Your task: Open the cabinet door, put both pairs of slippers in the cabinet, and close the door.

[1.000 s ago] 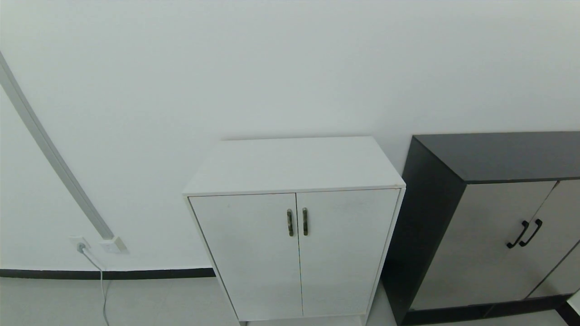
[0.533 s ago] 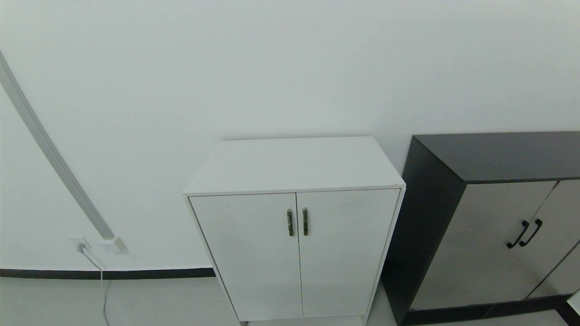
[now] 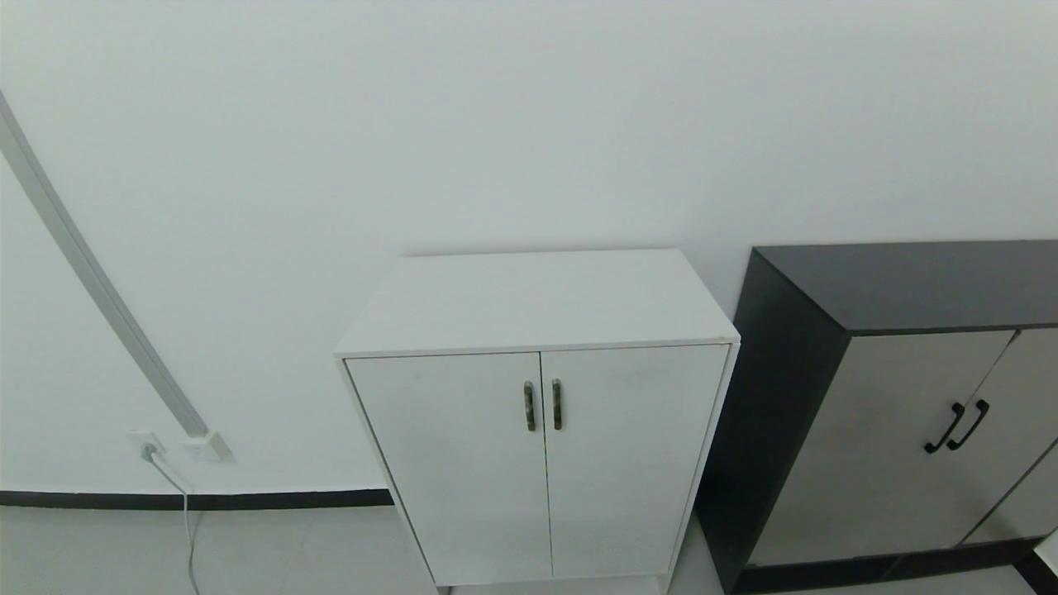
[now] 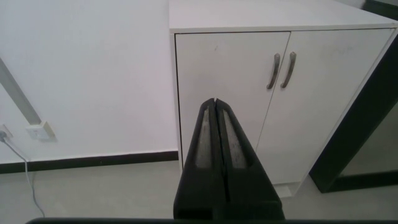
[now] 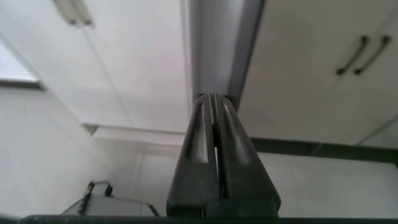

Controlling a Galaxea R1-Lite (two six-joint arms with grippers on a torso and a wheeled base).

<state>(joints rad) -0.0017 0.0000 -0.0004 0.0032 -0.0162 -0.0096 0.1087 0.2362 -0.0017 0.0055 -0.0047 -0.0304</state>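
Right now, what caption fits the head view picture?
Shut white cabinet beside a black cabinet, against a wall.

Pale grey floor (image 3: 273, 549), lying below and ahead of the left gripper (image 4: 215, 102) and the right gripper (image 5: 213, 96). Standing on it:

- a white cabinet (image 3: 537, 463), straight ahead of the left gripper's tips, with both doors closed;
- a black cabinet (image 3: 777, 430), just beside the white one, its dark side panel in line with the right gripper's tips.

A thin cable (image 3: 188, 537) drops to the floor by the wall, well to the left of the left gripper.
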